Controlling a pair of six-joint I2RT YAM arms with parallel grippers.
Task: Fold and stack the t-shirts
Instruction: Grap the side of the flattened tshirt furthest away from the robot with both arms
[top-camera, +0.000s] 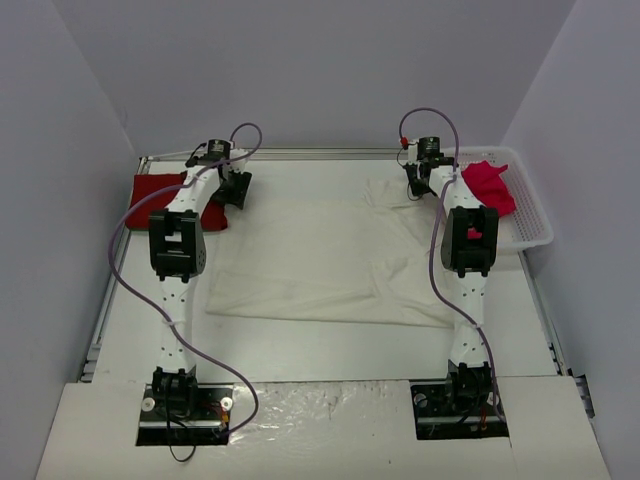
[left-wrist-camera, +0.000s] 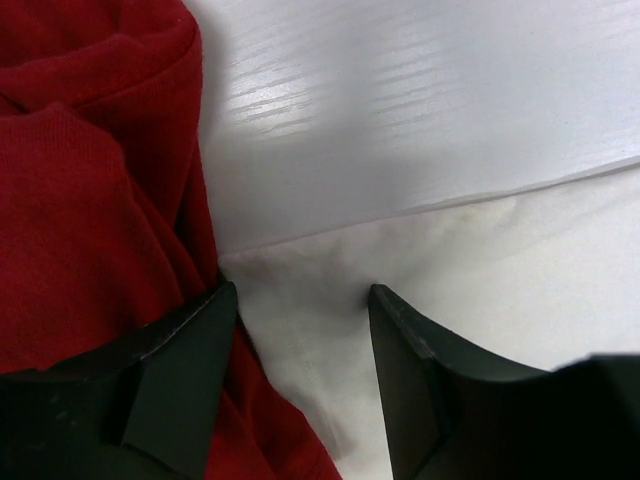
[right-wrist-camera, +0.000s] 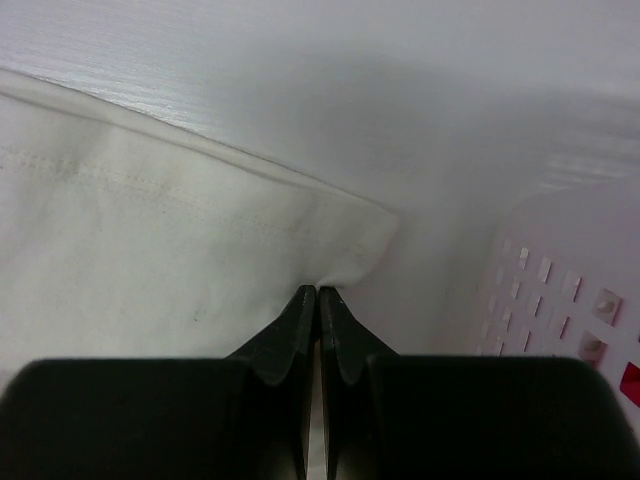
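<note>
Cream t-shirt (top-camera: 330, 265) flat, long axis left-right; right hand (right-wrist-camera: 318, 292) seemingly pinching its corner; left hand (left-wrist-camera: 302, 290) spread.

Your two arms are a matched pair. The left arm (top-camera: 178, 250) and right arm (top-camera: 470, 245) are both slim white links peppered with small dark dots. Each is broken up by a chunky black block about halfway along, with more black hardware out at the wrist.

Each one has a thin lilac cable hanging off it in loose loops, the left cable (top-camera: 116, 240) and the right cable (top-camera: 433, 255). The right one has a small red tip up by the wrist.

The left base (top-camera: 180, 405) and right base (top-camera: 460, 400) are black, and the left has a little white round knob. On your wrist cams, the jaws are matte black wedges with flat faces, tapering to blunt tips.
</note>
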